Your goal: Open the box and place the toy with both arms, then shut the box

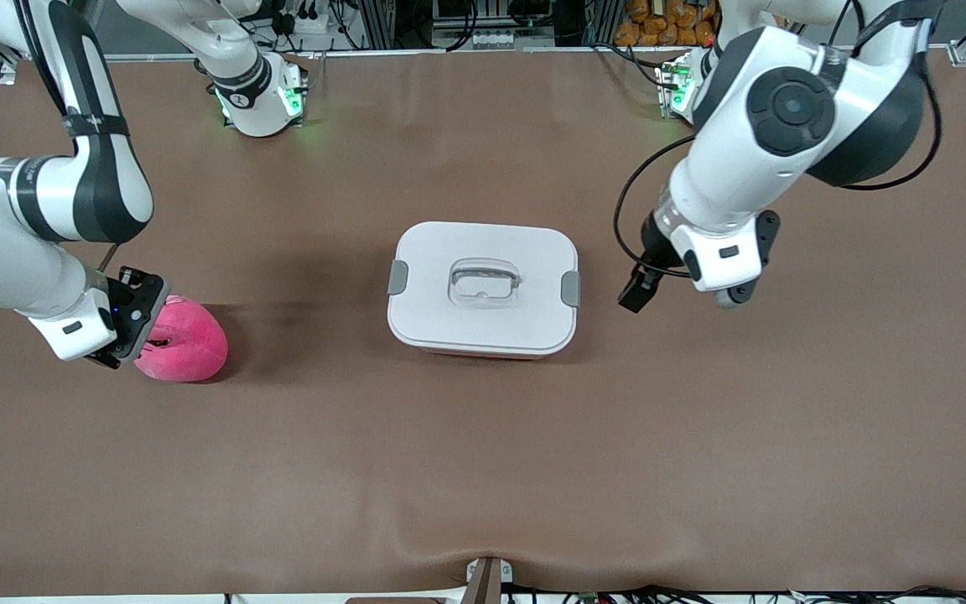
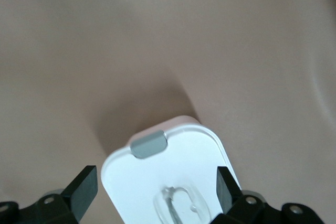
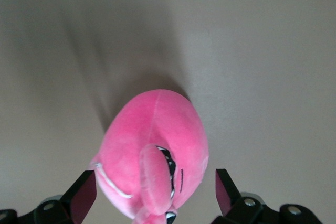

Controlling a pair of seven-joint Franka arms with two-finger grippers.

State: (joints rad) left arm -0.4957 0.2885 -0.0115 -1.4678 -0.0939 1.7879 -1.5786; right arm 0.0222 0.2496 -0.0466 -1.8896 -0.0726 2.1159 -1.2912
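Note:
The box [image 1: 483, 289] sits in the middle of the table with its white lid on, grey clips at both ends and the clear handle on top. In the left wrist view the box [image 2: 173, 177] and one clip [image 2: 148, 145] lie between the spread fingers. My left gripper [image 1: 684, 289] is open and hangs beside the box toward the left arm's end; it also shows in its wrist view [image 2: 156, 190]. The pink plush toy [image 1: 185, 342] lies toward the right arm's end. My right gripper [image 1: 137, 329] is open with its fingers well above the toy [image 3: 152, 145], not closed on it.
The brown table cloth [image 1: 483, 470] has a raised fold near the front edge, by a small bracket [image 1: 483, 579]. The arm bases [image 1: 261, 101] stand along the edge farthest from the front camera.

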